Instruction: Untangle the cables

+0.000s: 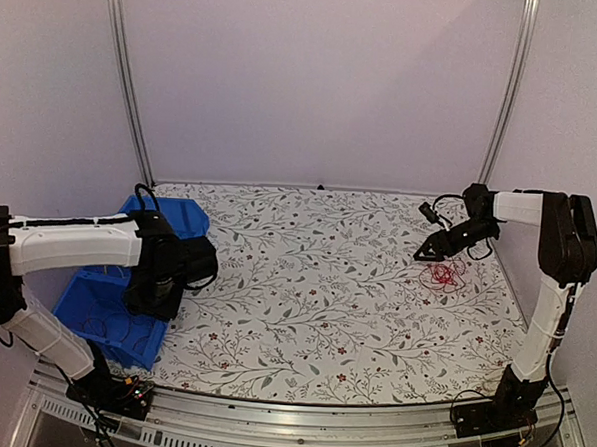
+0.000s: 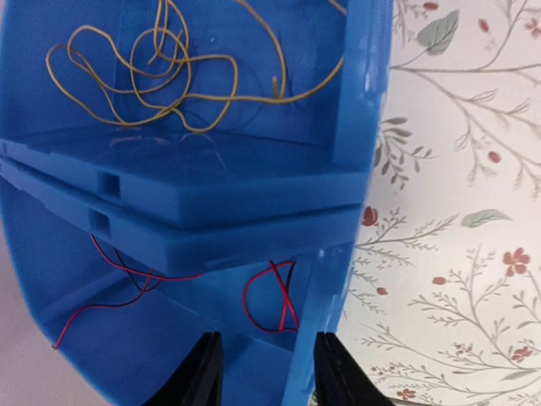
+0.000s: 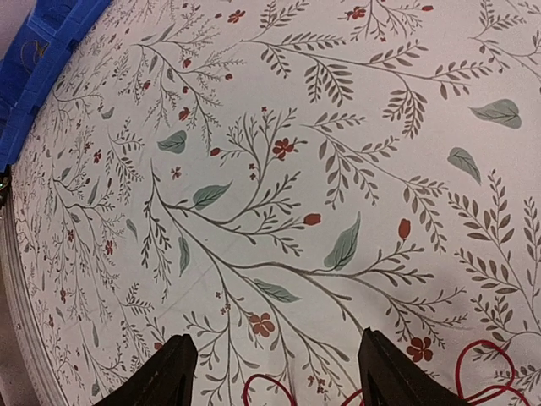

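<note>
Bench [image 1: 325, 285] w/ floral cloth fills the middle of the top view. L arm [image 1: 72, 244] reaches in from the near-left corner. R arm [image 1: 558, 247] stands up at the near-right and bends in toward the far-right part of the bench.

Two blue bins [image 1: 103, 318] sit touching each other at the bench's left edge, one behind the other. L arm's wrist hangs over them.

Cables are in 3 spots:
- Red cable clump [image 1: 442, 275], small and loopy, lies on the cloth far right, well apart from the bins.
- Yellow cables [image 2: 161, 72] lie loose in one bin, seen in the L wrist view.
- Red-and-black cables [image 2: 283, 296], a few strands, lie in the adjoining bin.

Left gripper [image 2: 268, 338]: fingers parted a little and nothing pinched. It sits above the bin w/ the red-and-black strands, and that bin's side wall shows in the gap.

Right gripper [image 1: 427, 252]: fingers spread wide and holding nothing. It sits just beside the red clump on its far-left side. In the R wrist view, red loops show at the bottom edge, btwn and to the right of the fingers. Can't tell if the fingers touch the cable.
</note>
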You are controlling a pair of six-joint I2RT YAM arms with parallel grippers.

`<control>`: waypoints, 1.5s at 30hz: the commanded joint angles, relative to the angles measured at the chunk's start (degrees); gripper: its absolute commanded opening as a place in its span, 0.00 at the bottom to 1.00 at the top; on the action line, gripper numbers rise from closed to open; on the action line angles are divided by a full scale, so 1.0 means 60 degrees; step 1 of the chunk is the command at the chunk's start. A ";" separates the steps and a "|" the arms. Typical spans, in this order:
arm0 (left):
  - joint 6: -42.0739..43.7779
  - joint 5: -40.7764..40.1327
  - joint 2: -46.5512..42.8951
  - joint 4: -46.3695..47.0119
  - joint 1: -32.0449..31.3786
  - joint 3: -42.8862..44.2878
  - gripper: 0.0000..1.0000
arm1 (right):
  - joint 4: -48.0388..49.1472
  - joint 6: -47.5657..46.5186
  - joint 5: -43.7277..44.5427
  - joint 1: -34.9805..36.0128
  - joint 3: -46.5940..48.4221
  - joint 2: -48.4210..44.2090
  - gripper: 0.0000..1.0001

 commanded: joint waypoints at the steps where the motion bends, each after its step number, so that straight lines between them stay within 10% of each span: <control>1: 0.0216 -0.0483 -0.0626 -0.0330 -0.0032 0.1348 0.37 | -0.0590 -0.0165 0.0020 0.0047 0.0912 -0.0828 0.70; 7: 0.2357 -0.0950 -0.0820 0.0550 -0.0018 0.3363 0.46 | -0.1603 -0.0369 0.0575 0.0043 0.2650 -0.1525 0.72; 10: 0.3930 -0.1328 -0.0815 0.1692 -0.0027 0.4425 0.98 | -0.1733 -0.0323 0.0997 0.0047 0.3665 -0.1939 0.73; 11: 0.4553 -0.1449 -0.0780 0.2015 -0.0020 0.4751 1.00 | -0.1558 -0.0254 0.1355 0.0047 0.3922 -0.2069 0.78; 12: 0.5076 -0.1576 -0.0697 0.2303 -0.0006 0.5058 1.00 | -0.1191 -0.0072 0.1749 0.0047 0.3981 -0.2282 0.97; 16: 0.7133 -0.1855 -0.0204 0.3996 0.0024 0.5696 1.00 | 0.0892 0.1097 0.2707 0.0054 0.2630 -0.3236 0.99; 21: 0.8366 -0.0669 -0.0527 0.8258 0.0036 0.4299 1.00 | -0.0349 0.0563 0.1796 0.0047 0.2658 -0.2644 0.99; 24: 0.8127 -0.0947 -0.0649 1.0662 0.0067 0.3078 1.00 | -0.1105 -0.0155 0.1793 0.0047 0.2473 -0.2253 0.82; 28: 0.7069 -0.1288 0.0796 1.0158 0.0355 0.3555 1.00 | -0.2214 -0.1526 0.2023 0.0169 0.1781 -0.1989 0.53; 36: 0.6535 0.2659 0.1105 1.4207 0.0486 0.1599 0.96 | -0.1475 -0.2654 0.5469 0.1358 -0.0559 -0.1981 0.51; 45: 0.6106 0.5741 0.1890 1.4528 0.0450 0.1691 0.77 | -0.1664 -0.2367 0.6027 0.1801 0.0042 -0.1089 0.47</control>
